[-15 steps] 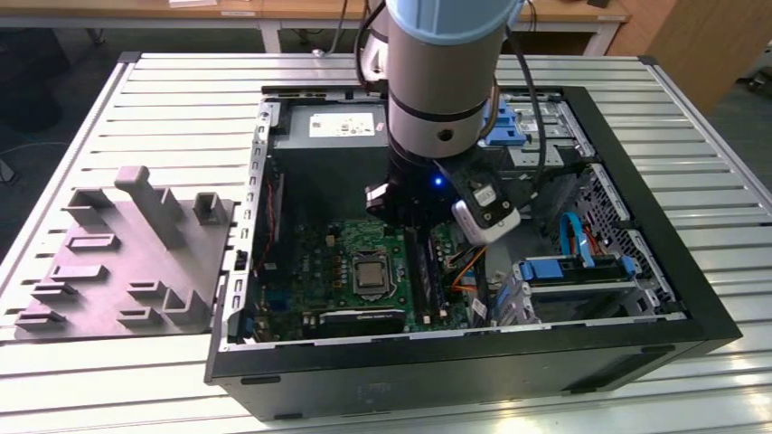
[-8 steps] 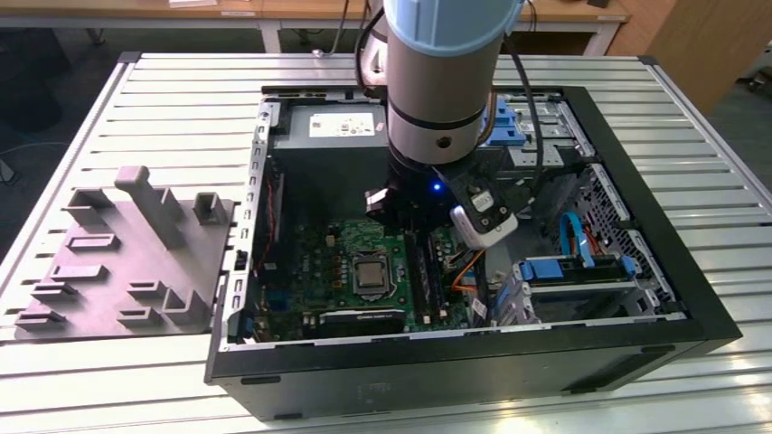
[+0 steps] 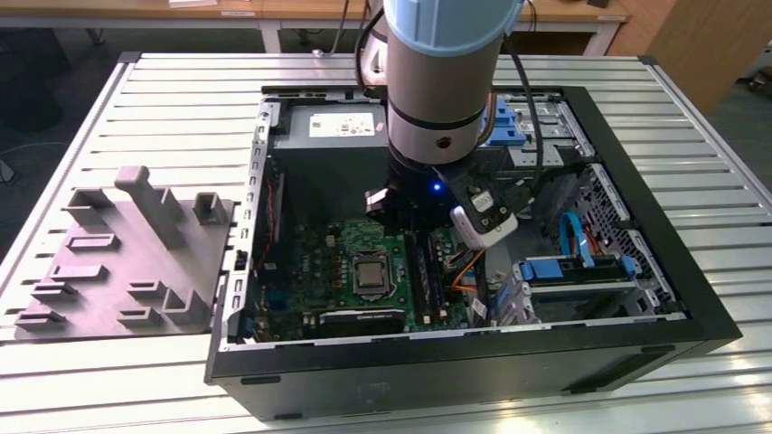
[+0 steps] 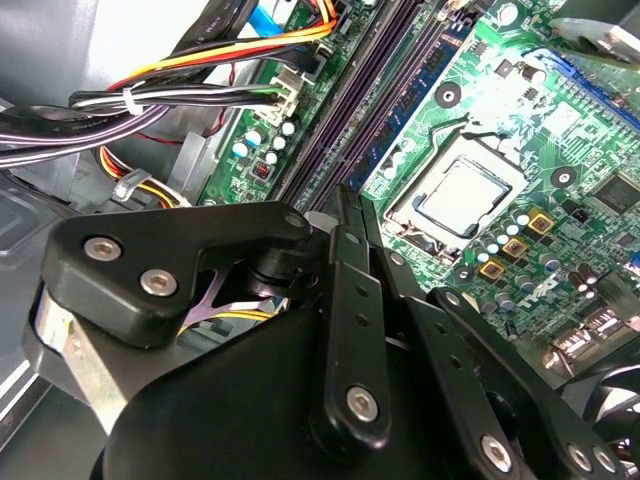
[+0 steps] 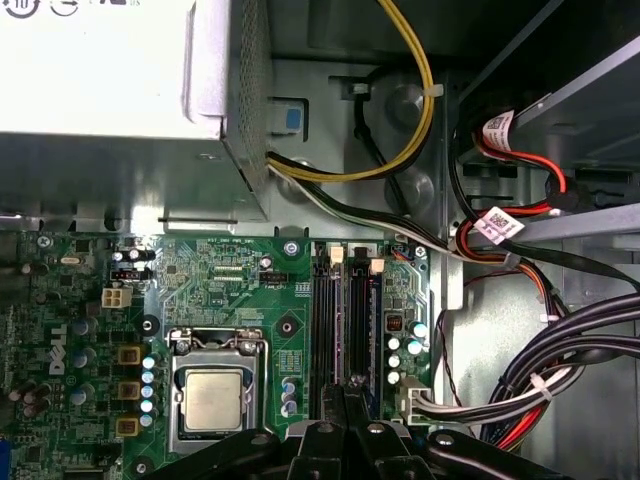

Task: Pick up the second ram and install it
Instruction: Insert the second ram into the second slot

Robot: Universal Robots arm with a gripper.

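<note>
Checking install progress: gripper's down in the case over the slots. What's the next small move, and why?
Probably a short, slow push straight down. The gripper sits right over the slots and in line with them, beside the CPU, so no sideways correction looks needed. I can't tell whether the ram is seated, so go gently.

The motherboard [image 5: 230, 270] looks glossy green, the power-supply box [image 5: 120, 175] matt grey metal, the table [image 3: 181, 99] ribbed metal.

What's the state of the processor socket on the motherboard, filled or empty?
Filled: a silver-topped processor sits in the socket on the green motherboard, with no cooler covering it.
</note>
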